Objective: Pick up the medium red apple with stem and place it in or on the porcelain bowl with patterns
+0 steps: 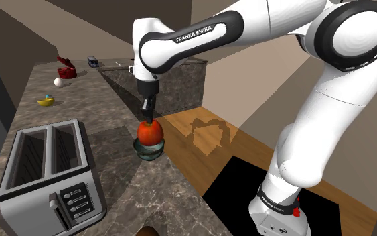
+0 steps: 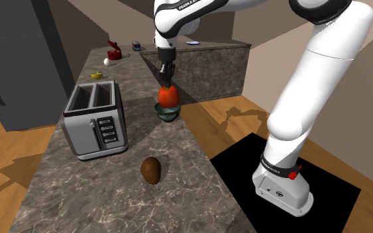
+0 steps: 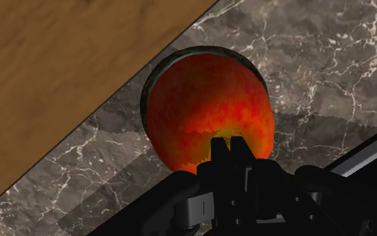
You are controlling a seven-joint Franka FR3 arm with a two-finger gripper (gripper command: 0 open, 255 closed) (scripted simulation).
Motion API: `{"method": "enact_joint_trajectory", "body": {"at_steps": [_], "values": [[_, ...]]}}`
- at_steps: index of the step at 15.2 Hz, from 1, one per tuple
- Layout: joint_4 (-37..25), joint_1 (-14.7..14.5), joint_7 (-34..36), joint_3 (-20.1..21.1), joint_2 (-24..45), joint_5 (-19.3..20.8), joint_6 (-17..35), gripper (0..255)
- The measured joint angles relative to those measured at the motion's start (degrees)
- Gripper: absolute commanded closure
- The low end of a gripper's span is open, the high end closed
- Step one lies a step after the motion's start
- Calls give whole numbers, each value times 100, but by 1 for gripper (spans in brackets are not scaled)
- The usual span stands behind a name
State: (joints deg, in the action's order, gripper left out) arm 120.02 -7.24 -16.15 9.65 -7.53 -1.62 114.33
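Pinching the red apple point(image 3: 203, 100) at its top with the gripper point(image 3: 225, 143), squeezing the fingers point(image 3: 217, 153) nearly together there. Holding it straight beneath the gripper, sitting down inside the greenish bowl point(image 1: 148, 153) directly under the tool, on the dark marbled counter point(image 1: 113, 171).

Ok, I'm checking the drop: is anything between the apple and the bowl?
Nothing visible. The red apple sits directly over the bowl, its underside already within the rim, with the gripper at its top.
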Motion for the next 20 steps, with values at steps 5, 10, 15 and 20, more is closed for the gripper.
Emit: {"method": "enact_joint_trajectory", "body": {"at_steps": [5, 10, 15, 20], "values": [[31, 2, -4, -2, 8, 1, 42, 255], [32, 2, -5, -2, 7, 1, 44, 0], [-125, 5, -11, -9, -41, -5, -157, 0], [-535, 9, -17, -20, -129, -13, -654, 0]]}}
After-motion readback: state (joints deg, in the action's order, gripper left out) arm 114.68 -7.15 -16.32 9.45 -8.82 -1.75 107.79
